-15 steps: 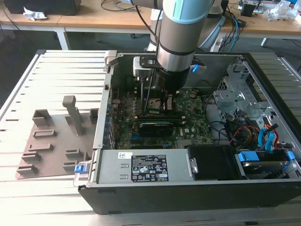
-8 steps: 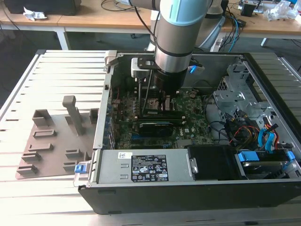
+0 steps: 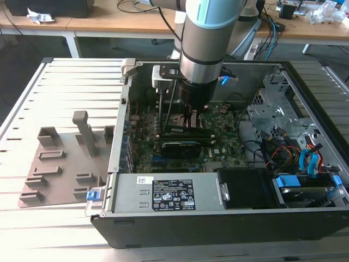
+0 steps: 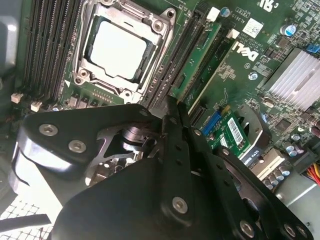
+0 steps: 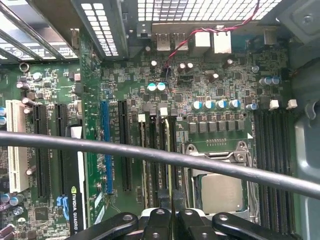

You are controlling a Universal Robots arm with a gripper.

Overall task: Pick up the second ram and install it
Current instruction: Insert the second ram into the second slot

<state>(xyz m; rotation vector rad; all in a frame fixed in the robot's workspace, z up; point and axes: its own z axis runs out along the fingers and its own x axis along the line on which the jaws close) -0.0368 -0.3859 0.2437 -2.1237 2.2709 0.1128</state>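
- Exterior view, its left: the grey tray (image 3: 60,164) lies well apart from the tool (image 3: 188,121), which is down inside the computer case (image 3: 180,224).
- Second wrist view: the second ram (image 4: 199,67) stands in a slot beside the processor socket (image 4: 117,50), so pick-up looks done; we judge the seating unfinished.
- The tool's fingers (image 4: 175,135), pressed nearly together, pinch it near its middle.

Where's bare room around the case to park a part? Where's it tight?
Free: the slatted table beyond the grey holder tray, at the exterior view's left, and the strip in front of that tray. Crowded: inside the PC case, where the arm and hand sit over the motherboard, and the cabled drive bay at the exterior view's right.
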